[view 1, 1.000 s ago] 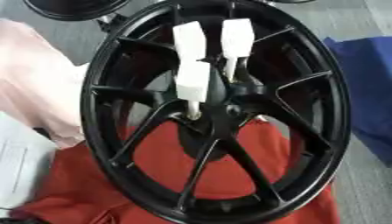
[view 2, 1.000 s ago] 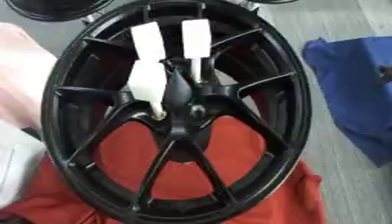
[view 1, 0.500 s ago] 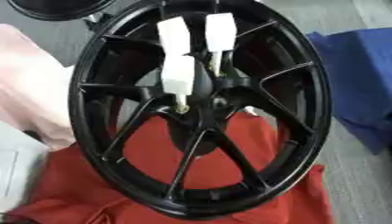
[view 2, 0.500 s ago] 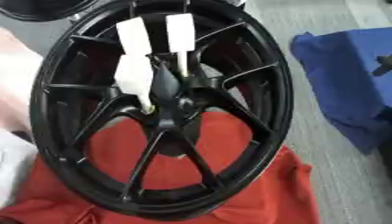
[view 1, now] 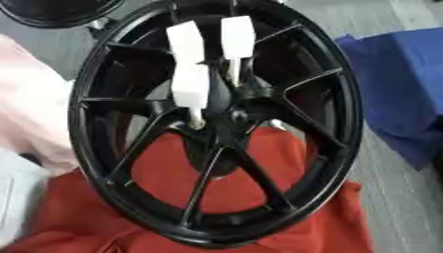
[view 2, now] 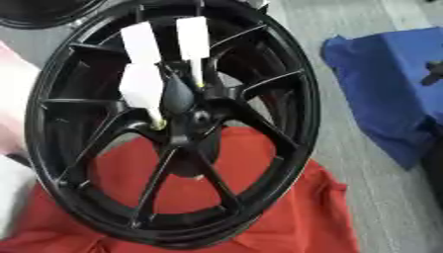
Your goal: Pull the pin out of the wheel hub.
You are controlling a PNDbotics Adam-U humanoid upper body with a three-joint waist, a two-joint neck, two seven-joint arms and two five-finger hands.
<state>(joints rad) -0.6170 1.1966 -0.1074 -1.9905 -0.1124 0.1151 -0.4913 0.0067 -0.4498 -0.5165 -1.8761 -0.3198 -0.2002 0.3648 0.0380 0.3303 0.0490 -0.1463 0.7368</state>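
Note:
A black spoked wheel hub (view 1: 286,148) lies flat over a red cloth (view 1: 259,207), filling the middle of both views. Three pins with white block handles stick out of its centre: one lower left (view 1: 190,89), one upper left (view 1: 184,42), one upper right (view 1: 238,35). Their thin shafts run down into the hub's middle. No hand touches the pins or the hub. My left hand shows in no view. A black shape (view 2: 434,74) at the right edge may be my right hand, apart from the hub.
A blue cloth (view 2: 380,84) lies on the grey floor to the right. A pink fabric mass (view 1: 26,113) and something white (view 1: 17,197) sit against the hub's left side. Part of another black wheel (view 1: 52,12) shows at the top left.
The whole picture has shifted, so the camera moved; more of the blue cloth shows on the right. The three pins stand in the hub as before.

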